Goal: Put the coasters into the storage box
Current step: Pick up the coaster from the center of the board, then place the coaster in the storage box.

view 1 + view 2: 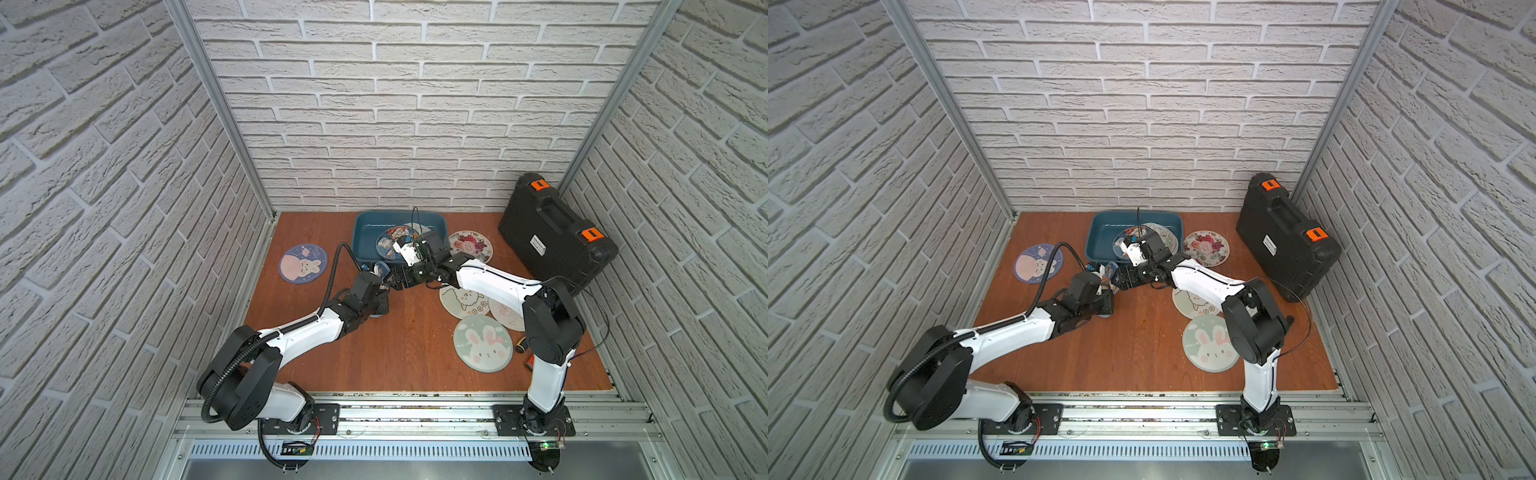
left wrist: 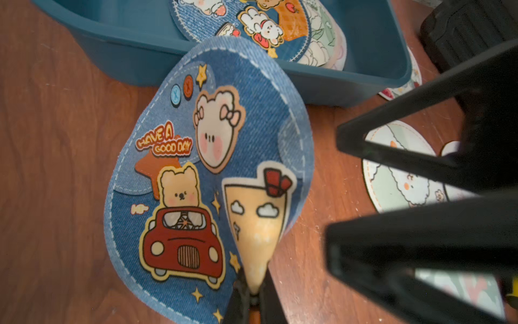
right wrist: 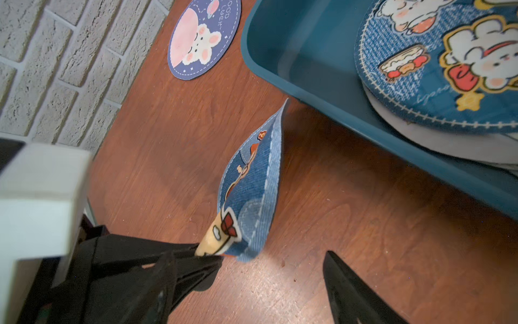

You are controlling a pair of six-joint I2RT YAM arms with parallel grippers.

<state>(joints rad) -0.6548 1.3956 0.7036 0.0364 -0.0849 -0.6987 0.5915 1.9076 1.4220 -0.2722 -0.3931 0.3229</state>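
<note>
Wooden tabletop [image 2: 56, 168] under it, the left gripper [image 2: 251, 283] pinches a buckled denim coaster [image 2: 196, 168] just short of the box [image 2: 117, 56], so the empty, spread right gripper [image 2: 335, 186] should close on the coaster and take it over before the left lets go.

Whitish brick-pattern walls [image 1: 415, 104] close in on three sides under soft, even light. Silver aluminium posts [image 1: 216, 104] run up the back corners. Underfoot is a reddish-brown wooden board [image 1: 407, 357] with scattered specks. Along its near edge lies a silver aluminium rail [image 1: 415, 415], with a slotted metal strip [image 1: 374, 451] below. In the far right corner sits a black hard plastic case with orange latches [image 1: 552, 232].
</note>
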